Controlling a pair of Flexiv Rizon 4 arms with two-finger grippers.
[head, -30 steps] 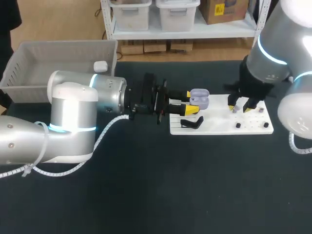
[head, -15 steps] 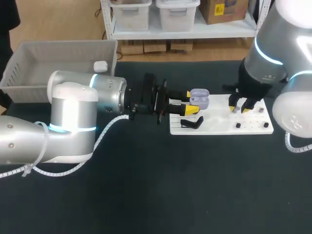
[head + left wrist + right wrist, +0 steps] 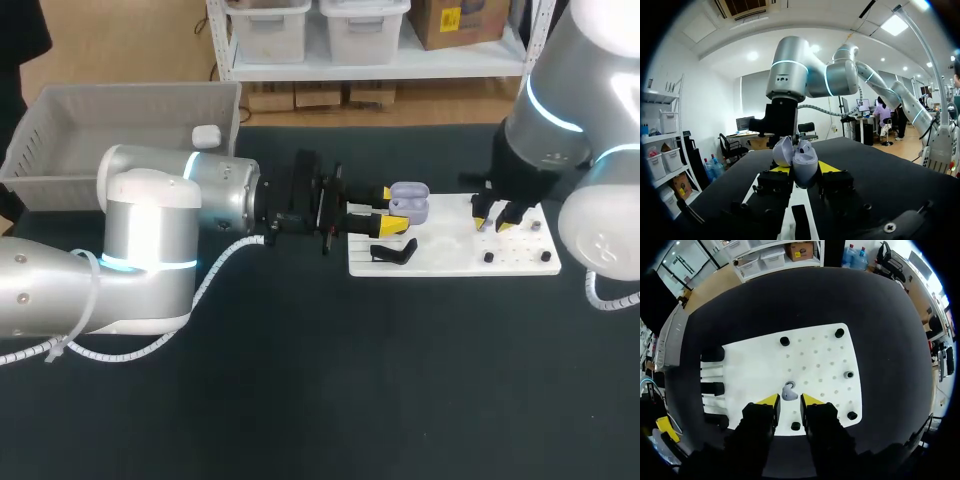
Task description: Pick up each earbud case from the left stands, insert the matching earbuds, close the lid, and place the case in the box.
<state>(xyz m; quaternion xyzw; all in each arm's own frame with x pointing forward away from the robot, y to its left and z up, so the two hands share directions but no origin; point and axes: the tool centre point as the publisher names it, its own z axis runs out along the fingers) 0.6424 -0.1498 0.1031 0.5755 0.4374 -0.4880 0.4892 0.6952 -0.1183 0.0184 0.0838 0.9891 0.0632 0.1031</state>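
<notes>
Fingers [image 3: 829, 168] of the left gripper [image 3: 392, 210] clamp the lavender earbud case [image 3: 410, 201] from two sides, its lid hinged open, above the left end of the white board [image 3: 450, 258]. Over the board's right part, the right gripper [image 3: 789, 400] pinches a small lavender earbud [image 3: 788, 392] between its narrowed tips. Black pegs [image 3: 784, 341] dot the board around it, and a black stand [image 3: 393, 252] sits below the case. Well apart, the grey box [image 3: 60, 130] holds a white case [image 3: 206, 136].
</notes>
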